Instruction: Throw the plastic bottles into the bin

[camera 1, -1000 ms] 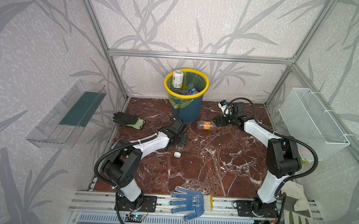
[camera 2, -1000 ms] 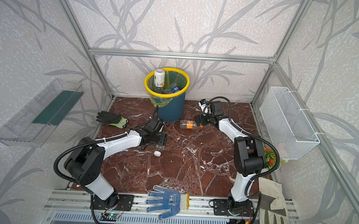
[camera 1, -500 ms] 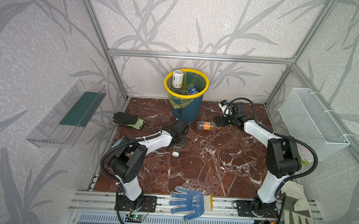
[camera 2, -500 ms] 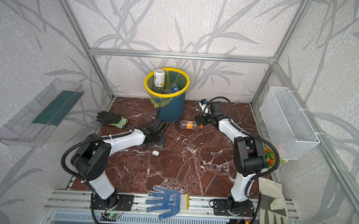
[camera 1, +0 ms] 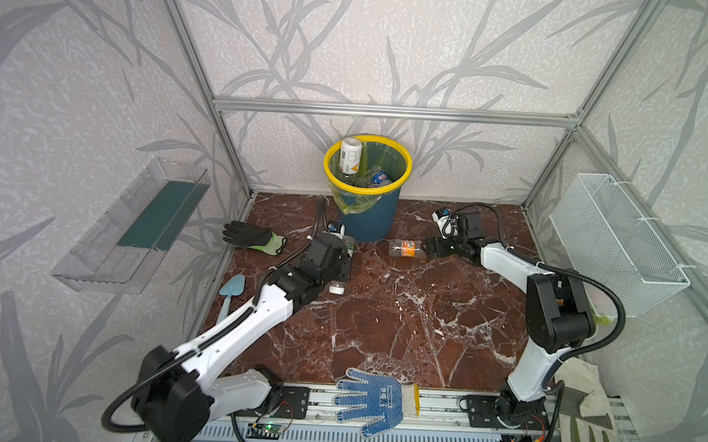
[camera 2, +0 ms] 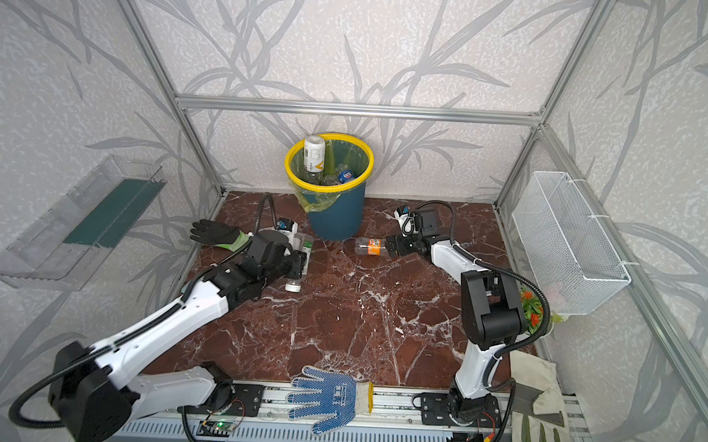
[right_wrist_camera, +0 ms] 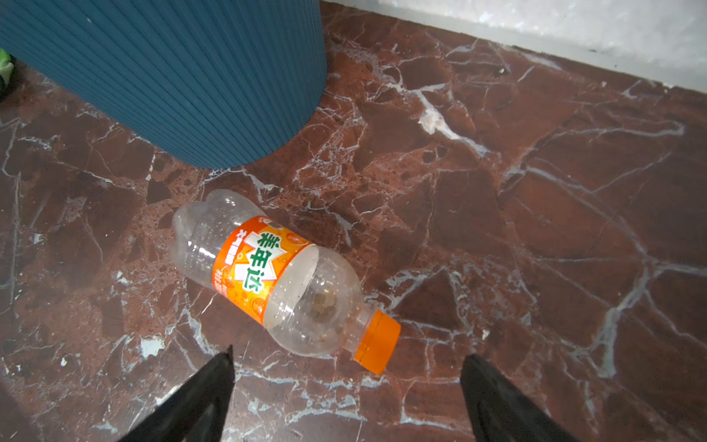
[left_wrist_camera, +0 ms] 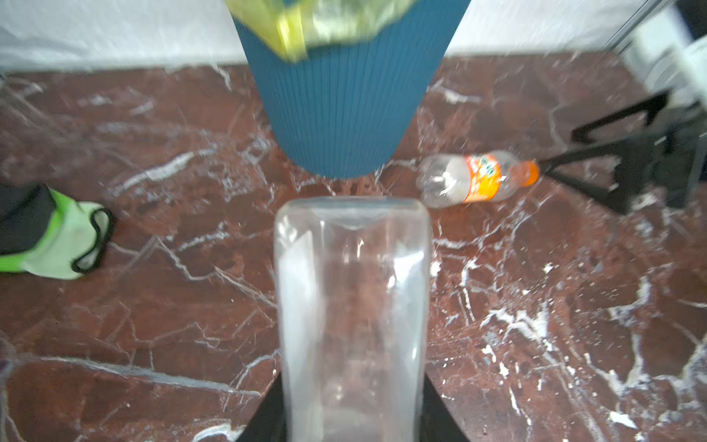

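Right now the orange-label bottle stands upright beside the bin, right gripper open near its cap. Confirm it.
Wrong: the orange-label bottle lies on its side, as the right wrist view shows. The rest holds: beside the bin, right gripper open near its cap.

links [camera 1: 251, 316]: we see white shells on both arms
joints [camera 1: 555, 311]: chunky black housings
cables [camera 1: 622, 323]: black ribbed hoses, we note
claw fingers [right_wrist_camera: 191, 402]: black, tapered

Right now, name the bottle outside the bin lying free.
The orange-labelled bottle, on its side before the open right hand; the left hand grips the clear one.
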`<action>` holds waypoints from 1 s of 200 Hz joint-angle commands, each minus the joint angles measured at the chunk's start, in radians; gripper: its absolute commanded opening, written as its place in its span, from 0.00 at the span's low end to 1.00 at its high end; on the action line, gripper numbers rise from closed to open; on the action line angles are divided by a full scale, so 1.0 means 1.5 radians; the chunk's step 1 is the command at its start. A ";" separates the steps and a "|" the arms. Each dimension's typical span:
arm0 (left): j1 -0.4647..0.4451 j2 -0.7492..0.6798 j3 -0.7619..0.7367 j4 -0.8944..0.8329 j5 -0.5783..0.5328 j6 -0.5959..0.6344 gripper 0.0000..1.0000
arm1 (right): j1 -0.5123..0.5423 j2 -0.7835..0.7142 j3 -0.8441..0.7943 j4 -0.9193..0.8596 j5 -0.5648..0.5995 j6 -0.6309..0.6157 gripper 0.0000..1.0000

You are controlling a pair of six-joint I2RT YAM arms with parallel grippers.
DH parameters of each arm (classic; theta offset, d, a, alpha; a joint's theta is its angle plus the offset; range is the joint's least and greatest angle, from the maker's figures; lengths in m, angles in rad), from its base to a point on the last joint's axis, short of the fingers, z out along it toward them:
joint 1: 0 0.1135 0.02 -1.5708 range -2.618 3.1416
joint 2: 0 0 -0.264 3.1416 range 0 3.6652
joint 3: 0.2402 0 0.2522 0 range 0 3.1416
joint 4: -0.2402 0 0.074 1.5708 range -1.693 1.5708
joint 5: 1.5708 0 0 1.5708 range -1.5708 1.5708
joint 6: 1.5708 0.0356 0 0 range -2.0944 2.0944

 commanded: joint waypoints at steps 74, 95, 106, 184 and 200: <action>0.011 0.240 0.564 0.071 0.040 0.212 0.48 | 0.000 -0.069 -0.060 0.088 -0.056 0.109 0.90; 0.029 0.435 0.860 -0.124 0.045 0.183 0.80 | 0.015 -0.069 -0.073 0.107 -0.088 0.130 0.90; 0.038 0.503 0.964 -0.191 0.037 0.161 0.99 | 0.032 -0.072 -0.087 0.112 -0.094 0.128 0.90; 0.066 0.328 0.781 -0.186 0.000 0.178 0.99 | 0.055 -0.091 -0.014 -0.087 0.005 0.057 0.90; 0.071 0.230 0.604 -0.147 -0.015 0.154 0.99 | 0.055 -0.095 0.028 -0.205 0.093 0.071 0.90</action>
